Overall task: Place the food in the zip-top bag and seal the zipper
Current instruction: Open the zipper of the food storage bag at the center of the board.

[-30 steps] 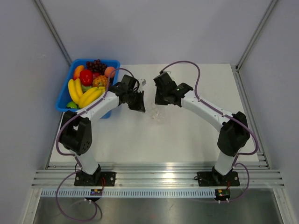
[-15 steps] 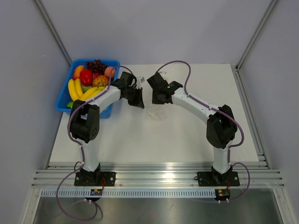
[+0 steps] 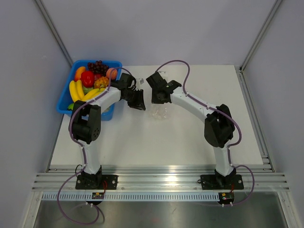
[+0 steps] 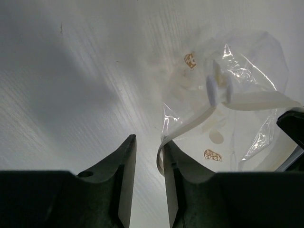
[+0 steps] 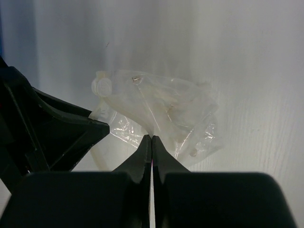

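The zip-top bag (image 3: 160,112) is a crinkly clear pouch on the white table between my two grippers. My right gripper (image 5: 152,137) is shut, its tips pinching the bag's film (image 5: 166,102); it sits just above the bag in the top view (image 3: 159,95). My left gripper (image 4: 148,138) is open, with the bag's whitish zipper strip (image 4: 256,100) curling against the inside of its right finger. The bag (image 4: 247,71) lies just beyond that finger. The zipper's white slider (image 4: 216,88) also shows in the right wrist view (image 5: 101,86). The peach-like food (image 3: 111,72) lies in the blue bin, apart from both grippers.
The blue bin (image 3: 64,97) at the table's left rear holds bananas (image 3: 83,95), dark grapes (image 3: 97,65) and other fruit. My left arm passes over its right rim. Grey walls stand close on the left, back and right.
Both grippers have lowered over the bag. The right arm has swung left and folded its elbow inward. The bag has shifted slightly.
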